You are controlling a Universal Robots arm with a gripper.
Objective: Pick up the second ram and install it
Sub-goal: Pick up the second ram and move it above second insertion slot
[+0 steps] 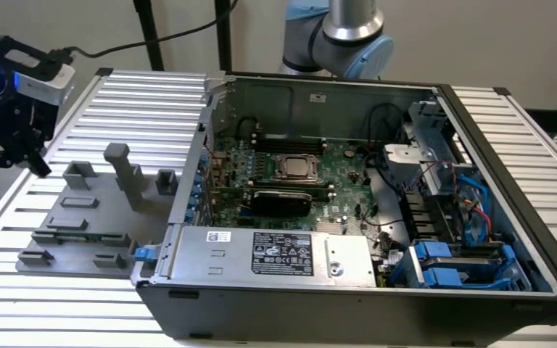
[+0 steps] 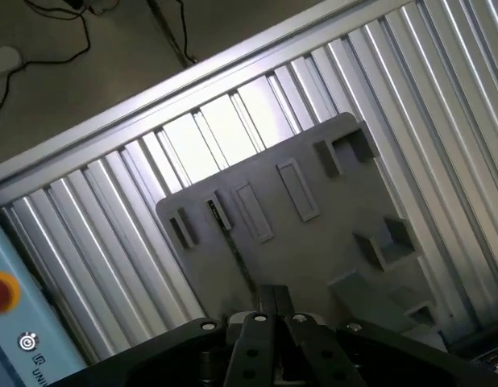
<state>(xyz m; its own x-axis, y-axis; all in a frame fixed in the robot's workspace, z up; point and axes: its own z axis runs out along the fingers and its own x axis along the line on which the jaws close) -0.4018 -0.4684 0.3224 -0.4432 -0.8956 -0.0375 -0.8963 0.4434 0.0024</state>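
While the gripper (image 1: 37,165) hangs over the table's edge at the exterior view's left, its fingers pressed together on nothing, we find the second ram (image 2: 233,251) standing on its thin edge in a slot of the grey fixture plate (image 1: 95,214), apart from the fingertips. We see the plate lying flat on a table (image 1: 114,94) of ribbed aluminium slats that catch the light in bright stripes. Just beside the plate, toward the exterior view's right, an open computer case (image 1: 356,304) lies on the same slats with its motherboard (image 1: 341,163) exposed. Behind the table we make out a pale wall (image 1: 510,43), black stand poles (image 1: 147,29) and the arm (image 1: 341,36). Past the table's rim, the wrist view gives us a dull floor (image 2: 112,48) with loose cables (image 2: 64,12) and a light-blue panel (image 2: 19,322) bearing a red button.
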